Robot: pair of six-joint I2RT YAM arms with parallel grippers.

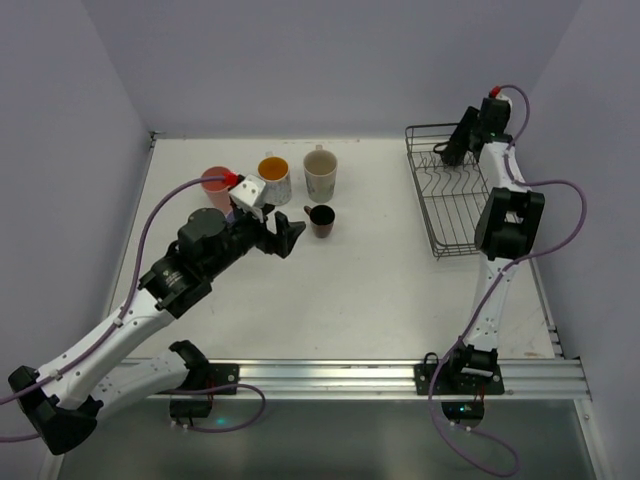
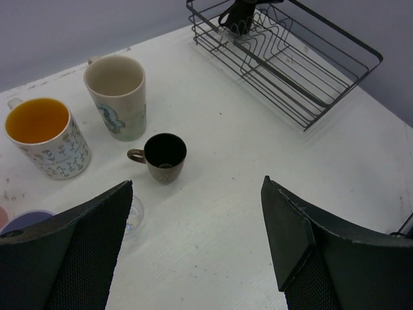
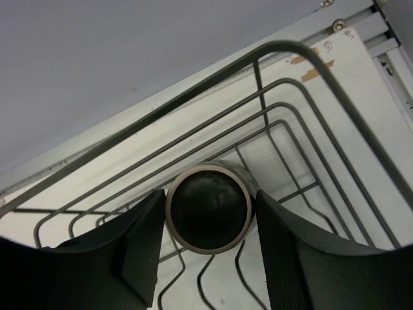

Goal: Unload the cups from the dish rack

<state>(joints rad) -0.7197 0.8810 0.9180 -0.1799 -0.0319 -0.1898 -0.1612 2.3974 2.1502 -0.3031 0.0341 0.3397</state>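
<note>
The black wire dish rack (image 1: 458,215) stands at the back right. At the middle of its far end my right gripper (image 1: 452,152) reaches down. In the right wrist view its fingers press both sides of a dark brown mug (image 3: 208,208) that lies among the rack wires (image 3: 303,123), so the right gripper (image 3: 208,205) is shut on that mug. On the table stand a salmon tumbler (image 1: 213,185), a white dotted mug (image 1: 274,178), a cream mug (image 1: 320,172) and a second dark brown mug (image 1: 321,220). My left gripper (image 1: 285,235) hovers open beside that mug. A clear glass (image 2: 133,213) shows by its left finger.
The grey walls close in at the back and on both sides. An aluminium rail (image 1: 400,375) runs along the near table edge, with both arm bases on it. The right arm's purple cable (image 1: 565,215) loops beside the rack.
</note>
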